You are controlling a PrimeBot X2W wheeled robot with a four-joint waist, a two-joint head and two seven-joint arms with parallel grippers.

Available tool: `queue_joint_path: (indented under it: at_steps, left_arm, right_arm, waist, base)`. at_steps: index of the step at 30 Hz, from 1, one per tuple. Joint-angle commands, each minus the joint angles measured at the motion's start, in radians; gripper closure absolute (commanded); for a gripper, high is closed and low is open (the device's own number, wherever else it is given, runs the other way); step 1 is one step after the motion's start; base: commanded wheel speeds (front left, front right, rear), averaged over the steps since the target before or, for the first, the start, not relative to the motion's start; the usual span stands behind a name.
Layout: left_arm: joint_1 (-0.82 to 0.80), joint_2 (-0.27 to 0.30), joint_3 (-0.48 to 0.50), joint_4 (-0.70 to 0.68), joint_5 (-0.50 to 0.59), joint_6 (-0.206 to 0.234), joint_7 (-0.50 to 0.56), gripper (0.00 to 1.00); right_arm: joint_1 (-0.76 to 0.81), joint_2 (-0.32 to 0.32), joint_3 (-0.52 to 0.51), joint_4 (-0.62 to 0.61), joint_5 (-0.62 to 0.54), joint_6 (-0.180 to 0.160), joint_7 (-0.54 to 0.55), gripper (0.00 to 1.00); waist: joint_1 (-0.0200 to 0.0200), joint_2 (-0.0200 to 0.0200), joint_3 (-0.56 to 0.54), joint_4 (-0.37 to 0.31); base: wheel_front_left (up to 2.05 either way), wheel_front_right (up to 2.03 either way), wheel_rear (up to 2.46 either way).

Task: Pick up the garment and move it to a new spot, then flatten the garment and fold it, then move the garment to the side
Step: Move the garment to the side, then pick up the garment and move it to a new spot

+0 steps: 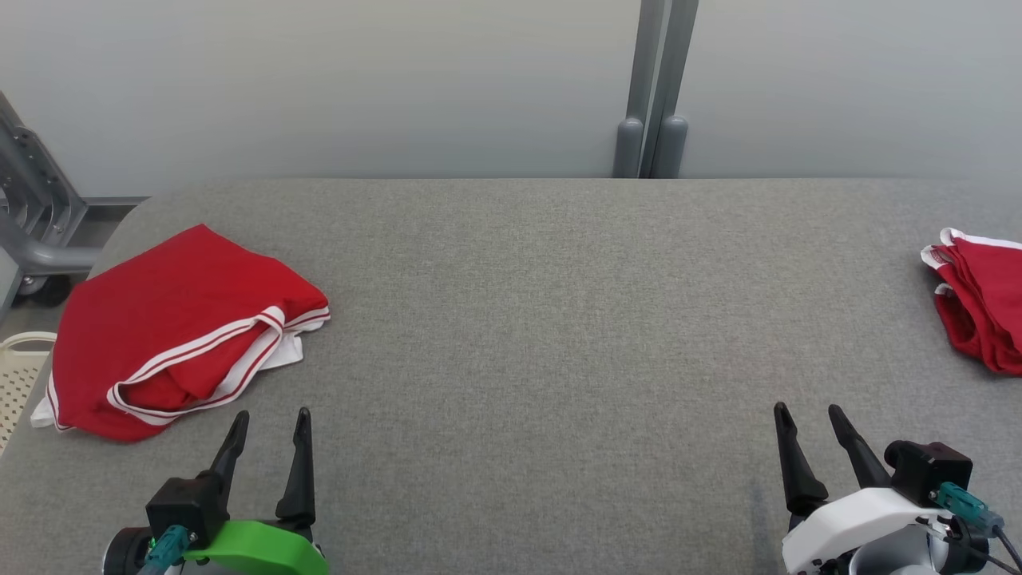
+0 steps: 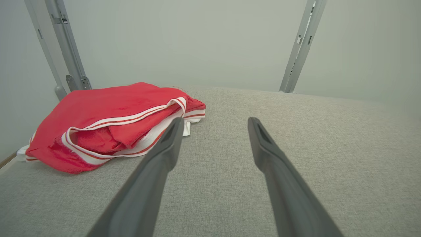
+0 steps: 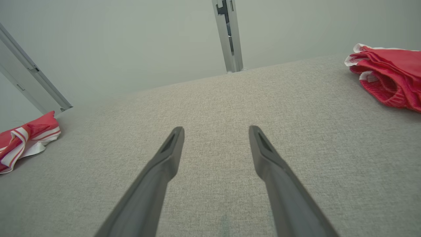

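At the counter's (image 1: 519,319) left the garment (image 1: 176,319) is lying, looking soft and light; left pincer (image 1: 272,414) and right pincer (image 1: 807,408) are hovering released; the striped hem (image 1: 267,319) is probably offering the best hold.

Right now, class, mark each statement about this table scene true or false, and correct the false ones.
1. The left gripper is shut on cloth. False: it is open and holds nothing.
2. A red garment with white trim lies on the left side of the table. True.
3. The right gripper is open. True.
4. The second red garment lies at the table's middle. False: it lies at the right edge.
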Motion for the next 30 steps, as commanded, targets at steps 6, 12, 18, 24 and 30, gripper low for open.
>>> queue_joint_path:
  at_steps: [6,12,18,24,30]
  left_arm:
    - [0.015,0.006,0.001,-0.024,0.006,-0.006,-0.003,0.0]
    - [0.014,0.0,-0.007,-0.024,0.012,-0.007,-0.003,0.0]
    - [0.017,-0.004,-0.011,-0.02,0.015,-0.008,-0.003,0.0]
    - [-0.009,-0.004,-0.017,-0.012,0.016,-0.009,-0.003,0.0]
    - [-0.019,0.008,-0.018,-0.006,0.013,-0.009,-0.003,0.0]
  right_arm:
    - [0.009,0.002,-0.007,-0.005,-0.027,-0.001,0.004,0.0]
    - [0.016,0.005,-0.01,-0.002,-0.034,-0.001,0.005,0.0]
    - [0.019,0.007,-0.012,-0.005,-0.039,-0.001,0.008,0.0]
    - [0.023,0.008,-0.016,-0.012,-0.038,-0.001,0.01,0.0]
    - [0.015,0.009,-0.009,-0.018,-0.04,-0.001,0.011,0.0]
  waist:
    - [0.0,0.0,0.008,-0.005]
    - [0.0,0.0,0.014,-0.001]
    - [0.0,0.0,0.018,0.003]
    - [0.0,0.0,0.028,0.036]
    - [0.0,0.0,0.034,0.088]
  base:
    - [0.0,0.0,0.0]
    - [0.0,0.0,0.0]
    - [0.0,0.0,0.0]
    - [0.0,0.0,0.0]
    - [0.0,0.0,0.0]
